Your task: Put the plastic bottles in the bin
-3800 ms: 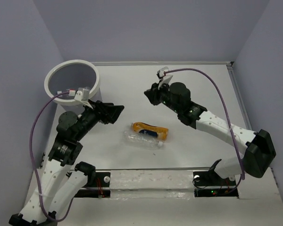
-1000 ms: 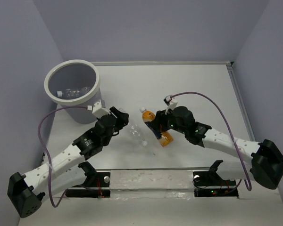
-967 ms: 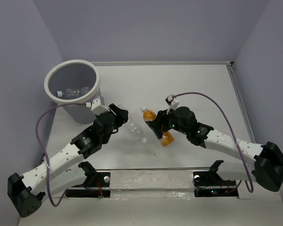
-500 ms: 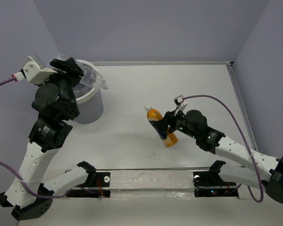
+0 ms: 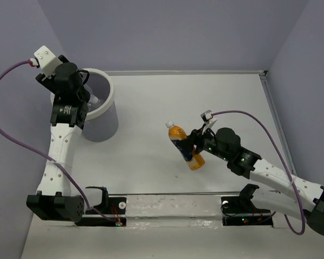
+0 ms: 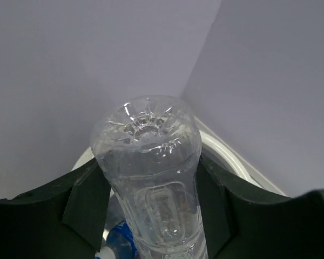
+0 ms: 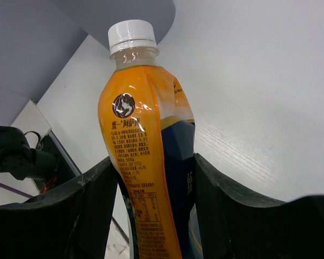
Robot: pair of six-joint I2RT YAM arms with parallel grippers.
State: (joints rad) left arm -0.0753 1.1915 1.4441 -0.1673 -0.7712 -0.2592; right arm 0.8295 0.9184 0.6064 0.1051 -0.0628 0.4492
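My left gripper hangs over the bin, a round light-grey wastebasket with a thick white rim at the far left. It is opening around a see-through ribbed plastic bottle, base pointing away from the wrist, above the bin's rim. Below it inside the bin lies another bottle with a blue label. My right gripper is shut on the orange bottle with a dark blue label and white cap, held tilted above the table's middle. Both fingers press its sides.
Lilac walls close in the table on the left, back and right. A metal rail with both arm bases runs along the near edge. Purple cables loop off each wrist. A raised strip borders the table's right side.
My left arm has swung up from the table's middle to above the bin, carrying the see-through bottle. My right gripper has lifted the orange bottle and drifted slightly right.
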